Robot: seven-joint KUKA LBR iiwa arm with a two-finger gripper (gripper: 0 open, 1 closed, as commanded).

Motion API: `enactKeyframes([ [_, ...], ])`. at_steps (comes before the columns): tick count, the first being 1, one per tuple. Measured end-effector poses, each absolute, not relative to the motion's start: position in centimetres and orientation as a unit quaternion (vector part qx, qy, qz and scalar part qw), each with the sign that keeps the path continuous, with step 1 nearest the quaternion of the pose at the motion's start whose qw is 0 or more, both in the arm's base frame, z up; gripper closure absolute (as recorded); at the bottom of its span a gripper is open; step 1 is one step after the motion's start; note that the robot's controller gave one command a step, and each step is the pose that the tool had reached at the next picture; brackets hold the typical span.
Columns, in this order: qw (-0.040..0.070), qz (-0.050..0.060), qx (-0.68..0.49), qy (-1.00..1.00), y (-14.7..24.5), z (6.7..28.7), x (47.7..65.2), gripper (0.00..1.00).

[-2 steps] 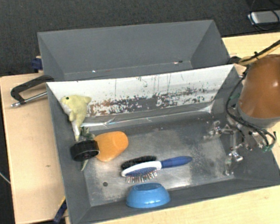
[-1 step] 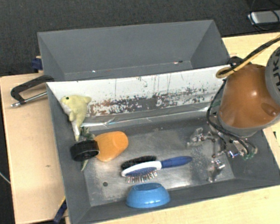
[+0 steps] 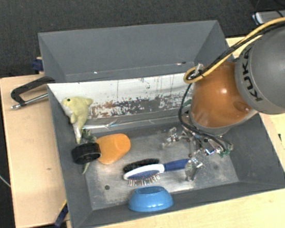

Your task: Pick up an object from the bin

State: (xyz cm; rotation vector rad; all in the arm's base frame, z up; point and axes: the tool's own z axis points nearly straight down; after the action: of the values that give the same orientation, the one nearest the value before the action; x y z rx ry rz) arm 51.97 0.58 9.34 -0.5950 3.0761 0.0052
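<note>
Hairbrush (image 3: pixel 145 172), blue handle and black-and-white bristle head, lies flat on the floor of the bin (image 3: pixel 111 193) near the front wall, handle pointing right. We note the end effector (image 3: pixel 183 154) low over the right half of the floor, its metal fingers (image 3: pixel 193 169) apart, one just beside the handle's tip, nothing between them. Blue bowl (image 3: pixel 150 199) against the front wall. Orange cylinder (image 3: pixel 113 147), black wheel (image 3: pixel 87 153) and yellow-green plush toy (image 3: pixel 78 110) toward the left wall.

Claw (image 3: pixel 185 153) low, jaws spread wide.
</note>
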Motion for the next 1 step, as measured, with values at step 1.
enactKeyframes([
  [1,0.003,0.0,-0.187,0.982,0.16,9.37,51.9,1.0],
])
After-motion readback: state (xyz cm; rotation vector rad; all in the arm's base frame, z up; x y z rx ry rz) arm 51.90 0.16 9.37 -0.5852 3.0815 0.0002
